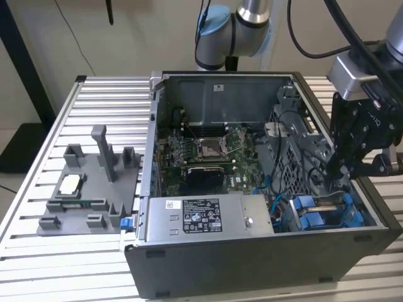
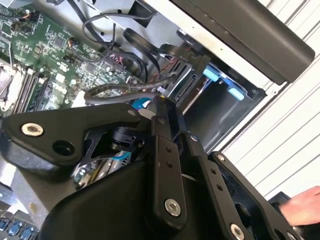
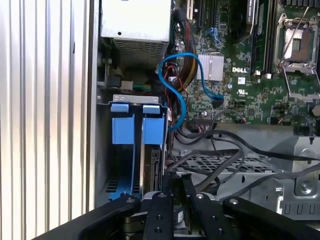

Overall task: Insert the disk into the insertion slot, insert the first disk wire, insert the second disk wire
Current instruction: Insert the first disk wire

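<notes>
Exterior view: the gripper point(image 1: 335, 171) hangs inside the open computer case point(image 1: 252, 264), by the wall on the exterior view's right. The insertion slot point(image 1: 324, 217), a grey bay with bright blue rails, sits in the case corner just below and in front of it. The two are near, but whether they touch cannot be told. On the slatted table point(image 1: 38, 251), well apart on the exterior view's left, lies the grey plastic tray point(image 1: 88, 189) with upright posts. In the first wrist view the gripper point(image 3: 179, 182) points at the end of the insertion slot point(image 3: 125, 131), just beside a dark slab standing along one blue rail. Black cables point(image 3: 225, 145) run close by and a blue cable point(image 3: 175, 90) loops over the motherboard point(image 3: 250, 85). The gripper's fingers are close together; whether they are pinching anything cannot be told.
</notes>
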Controlling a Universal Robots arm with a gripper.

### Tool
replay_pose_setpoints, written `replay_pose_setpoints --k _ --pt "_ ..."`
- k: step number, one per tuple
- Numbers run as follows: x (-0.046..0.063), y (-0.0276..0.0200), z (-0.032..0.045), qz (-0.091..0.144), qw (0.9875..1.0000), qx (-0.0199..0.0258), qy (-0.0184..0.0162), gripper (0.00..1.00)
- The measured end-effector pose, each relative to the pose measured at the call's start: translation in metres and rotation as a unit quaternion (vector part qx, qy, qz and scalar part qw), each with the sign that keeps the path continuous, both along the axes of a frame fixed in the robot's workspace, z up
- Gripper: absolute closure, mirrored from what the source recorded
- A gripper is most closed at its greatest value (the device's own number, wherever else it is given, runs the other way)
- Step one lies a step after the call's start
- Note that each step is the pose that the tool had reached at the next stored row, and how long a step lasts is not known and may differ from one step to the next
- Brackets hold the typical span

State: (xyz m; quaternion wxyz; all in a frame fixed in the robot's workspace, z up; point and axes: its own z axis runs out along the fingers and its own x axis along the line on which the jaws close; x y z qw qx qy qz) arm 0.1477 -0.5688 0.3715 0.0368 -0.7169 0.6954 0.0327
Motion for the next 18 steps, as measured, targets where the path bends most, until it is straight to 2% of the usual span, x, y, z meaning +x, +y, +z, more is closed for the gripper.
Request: replay_pose_setpoints --k 4,6,13,16,18 --pt "0.0008 -0.0034 -0.0043 -0.001 1.0 -0.0002 0.0002 0.81" --pt "0.001 -0.0041 -0.0055 -0.001 1.0 -0.0021 0.0002 0.81" --pt "0.003 -0.0047 -0.0083 -0.003 0.9998 -0.0196 0.0009 0.81" --pt "0.0044 -0.0047 -0.0098 -0.003 0.9997 -0.0245 0.0013 0.81" --pt "0.0044 -0.0047 -0.0101 -0.003 0.9997 -0.0251 0.0014 0.81"
